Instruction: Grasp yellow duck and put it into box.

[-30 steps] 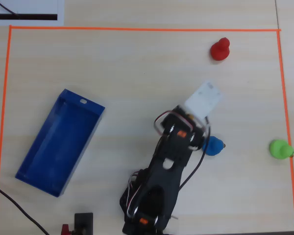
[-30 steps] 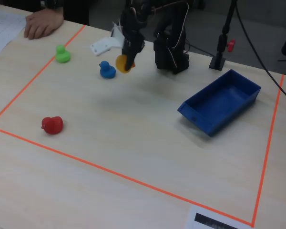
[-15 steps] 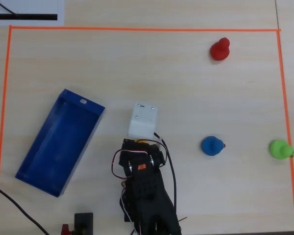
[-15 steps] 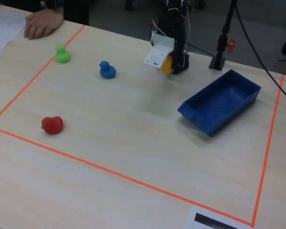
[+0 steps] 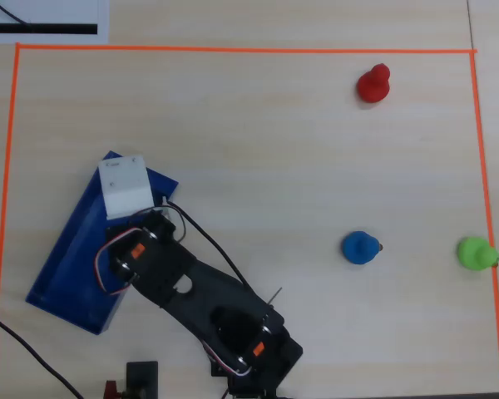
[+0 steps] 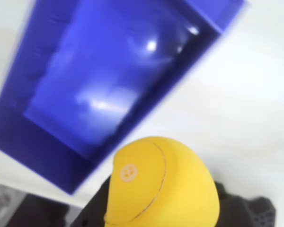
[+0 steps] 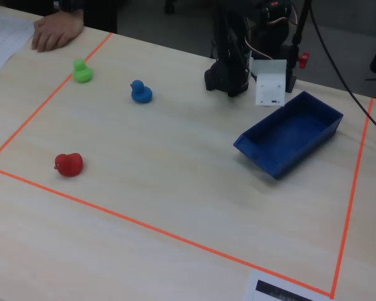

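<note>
In the wrist view my gripper (image 6: 163,210) is shut on the yellow duck (image 6: 161,184); dark fingers (image 6: 97,208) show on both sides of it. The duck hangs above the table just beside a wall of the dark-blue box (image 6: 109,71), whose open inside fills the upper left. In the overhead view the box (image 5: 66,266) lies at the left, partly under my arm (image 5: 191,291), and the duck is hidden under the white wrist housing (image 5: 125,184). In the fixed view the box (image 7: 288,135) lies right of centre, with the white housing (image 7: 269,81) at its far end.
A red duck (image 5: 373,84), a blue duck (image 5: 361,248) and a green duck (image 5: 476,253) stand on the right side in the overhead view. Orange tape (image 5: 233,50) frames the work area. A person's hand (image 7: 56,28) rests at the far left corner in the fixed view.
</note>
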Motion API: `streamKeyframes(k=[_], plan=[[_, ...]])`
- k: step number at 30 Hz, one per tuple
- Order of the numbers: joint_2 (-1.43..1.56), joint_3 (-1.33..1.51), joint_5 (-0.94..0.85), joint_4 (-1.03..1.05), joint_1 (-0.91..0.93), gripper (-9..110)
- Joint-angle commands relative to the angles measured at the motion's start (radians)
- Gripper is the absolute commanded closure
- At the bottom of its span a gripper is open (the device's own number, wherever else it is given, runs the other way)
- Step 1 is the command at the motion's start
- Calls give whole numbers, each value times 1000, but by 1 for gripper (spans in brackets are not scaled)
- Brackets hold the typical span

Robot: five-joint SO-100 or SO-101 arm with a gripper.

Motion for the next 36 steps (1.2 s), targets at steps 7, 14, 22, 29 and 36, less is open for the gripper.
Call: streamKeyframes(k=[7,14,22,29,36], plan=[[-489,-489,66,-6,-89,101],[-686,-537,95,-81,-115,101],[-781,-508,127,-144,-92,94],[-738,-466,118,-121,-52,79],[-660,-419,104,-121,-21,79]])
